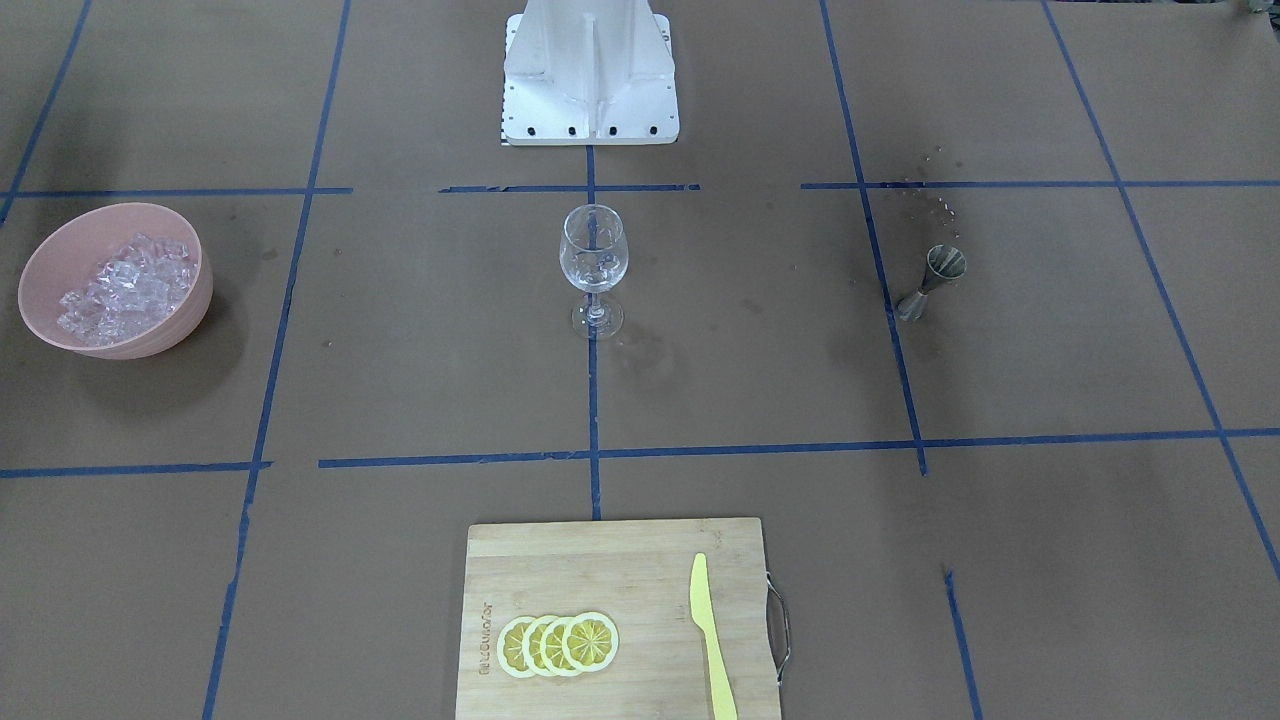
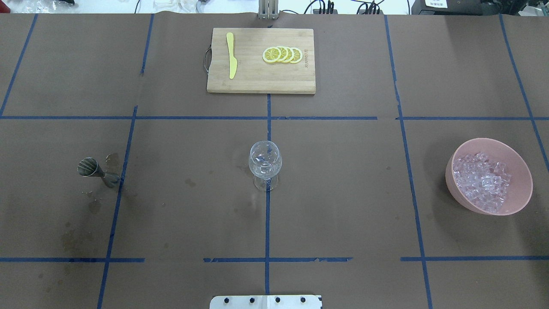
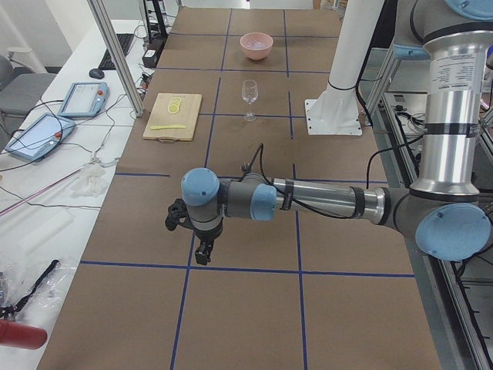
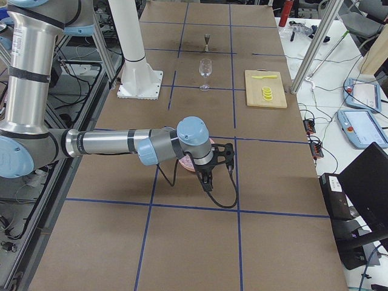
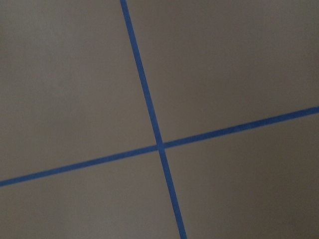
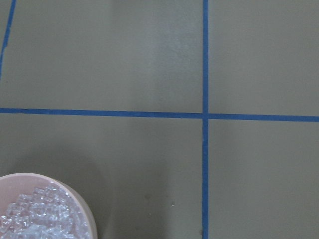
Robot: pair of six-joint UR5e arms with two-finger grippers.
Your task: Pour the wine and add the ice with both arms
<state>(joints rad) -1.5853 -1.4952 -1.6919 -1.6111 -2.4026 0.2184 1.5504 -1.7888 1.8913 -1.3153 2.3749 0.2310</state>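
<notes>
A clear wine glass [image 1: 593,262] stands upright at the table's middle, also in the overhead view [image 2: 265,163]. A pink bowl [image 1: 190,310] holds the ice [image 1: 125,285], many small clear cubes, and shows on the overhead view's right [image 2: 521,184]. The right wrist view shows the bowl's rim [image 6: 87,214] and ice [image 6: 35,219] at its lower left. My left gripper [image 3: 204,250] shows only in the exterior left view, above bare table. My right gripper [image 4: 208,182] shows only in the exterior right view, beside the bowl. Both are open.
A small metal jigger [image 2: 96,170] stands on the robot's left side among dark stains. A wooden cutting board [image 2: 257,81] at the far edge carries lemon slices [image 2: 283,54] and a yellow knife [image 2: 231,56]. The white pedestal base [image 1: 590,100] sits behind the glass.
</notes>
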